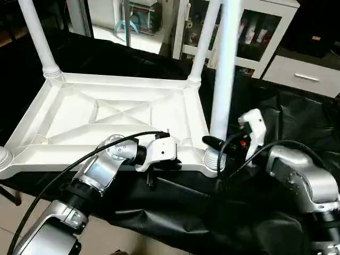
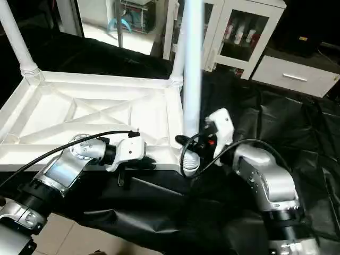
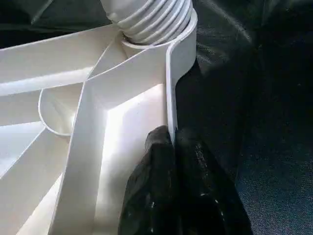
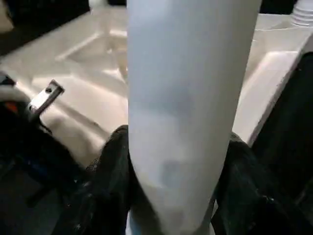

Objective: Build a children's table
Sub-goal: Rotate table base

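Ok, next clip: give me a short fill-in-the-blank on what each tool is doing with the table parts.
1. The left tool is shut on the near ___ of the upturned tabletop.
2. The right tool has its fingers on either side of a white ___.
3. That part stands upright in the tabletop's near ___ corner socket.
4. The tabletop lies on a ___ plastic sheet.

Missing words: rim; leg; right; black

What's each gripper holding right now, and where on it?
Left gripper pinches the tabletop by its near edge wall. Right gripper clasps the near-right leg low, just above its socket.
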